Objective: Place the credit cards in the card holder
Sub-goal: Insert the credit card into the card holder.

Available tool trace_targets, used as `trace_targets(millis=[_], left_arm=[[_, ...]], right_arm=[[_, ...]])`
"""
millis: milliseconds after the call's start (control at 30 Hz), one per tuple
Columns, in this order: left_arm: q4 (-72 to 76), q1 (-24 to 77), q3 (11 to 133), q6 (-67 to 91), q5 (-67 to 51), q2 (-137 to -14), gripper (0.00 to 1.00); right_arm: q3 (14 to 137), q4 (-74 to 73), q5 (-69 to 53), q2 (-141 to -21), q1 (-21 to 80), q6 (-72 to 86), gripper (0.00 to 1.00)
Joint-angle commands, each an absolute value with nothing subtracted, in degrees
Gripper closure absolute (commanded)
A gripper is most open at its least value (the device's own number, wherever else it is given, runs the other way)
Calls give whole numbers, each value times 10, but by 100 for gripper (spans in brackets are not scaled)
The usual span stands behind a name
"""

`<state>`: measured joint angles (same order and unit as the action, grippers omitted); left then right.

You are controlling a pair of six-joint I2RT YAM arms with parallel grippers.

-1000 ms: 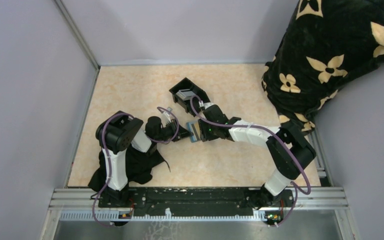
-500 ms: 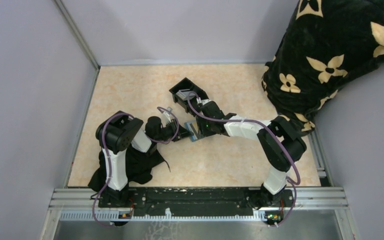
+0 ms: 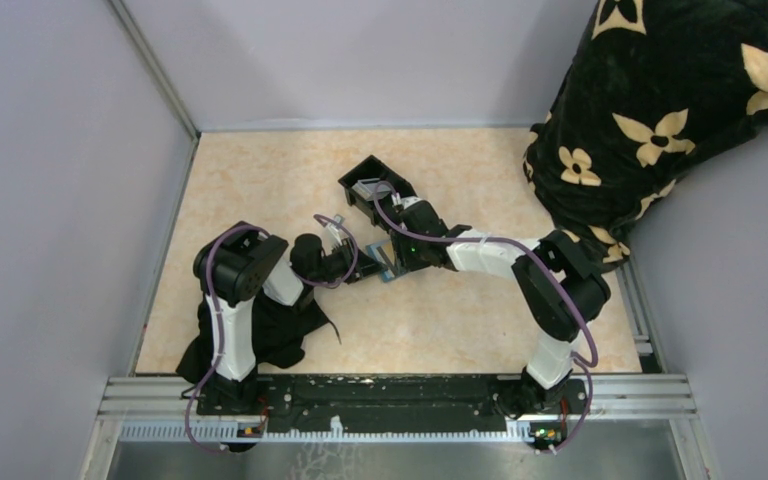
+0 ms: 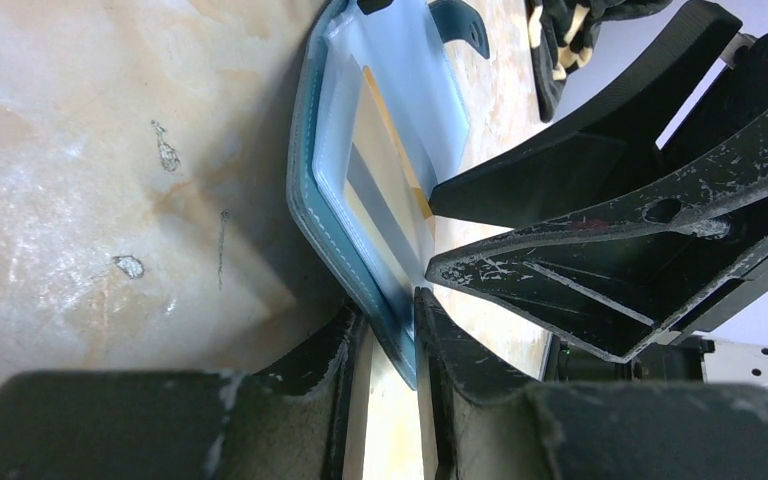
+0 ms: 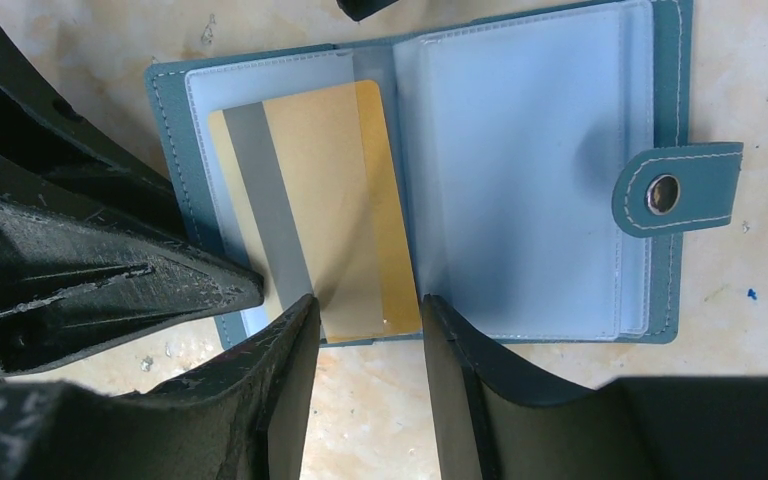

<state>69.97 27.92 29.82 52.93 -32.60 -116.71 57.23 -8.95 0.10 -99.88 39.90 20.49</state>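
The work is at the first insertion: the wallet (image 5: 530,180) lies open near the middle of the counter (image 3: 260,180), between the two arms. The gold card (image 5: 350,200), which has a grey stripe, rests on its left leaf. The card looks only partly slid into the clear sleeve. Its near end reaches about to the wallet's near edge, and how deep the far end sits cannot be told. The left gripper (image 4: 390,315) has its jaws slightly open around the wallet's left edge. The right gripper (image 5: 367,300) hovers over the near end of the card with its jaws apart. One finger overlaps the card's left corner, and the fingers do not appear to pinch anything. The next move probably calls for a short, flat push along the card's length toward the far side, while the left gripper keeps the wallet from sliding. A skewed push could jam a corner against the sleeve mouth. The right leaf's sleeves look empty, and the snap tab (image 5: 665,193) hangs loose off the right edge. Just beyond the wallet stands a black tray (image 3: 346,188) with a small grey flat thing in it, likely the grey card (image 3: 369,188), which is not yet fetched.
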Motion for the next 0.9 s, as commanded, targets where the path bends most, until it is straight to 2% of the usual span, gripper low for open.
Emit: trace_targets(millis=[0,200,867], left_arm=[[700,280,289,524,-328,-1186,71],[703,280,287,525,-328,-1188,71],[708,279,285,526,-330,-1188,70]], right_arm=[[594,-93,4,-983,395,189,56],[608,-102,4,-983,395,182,51],[635,-91,-27,-1042,389,177,51]])
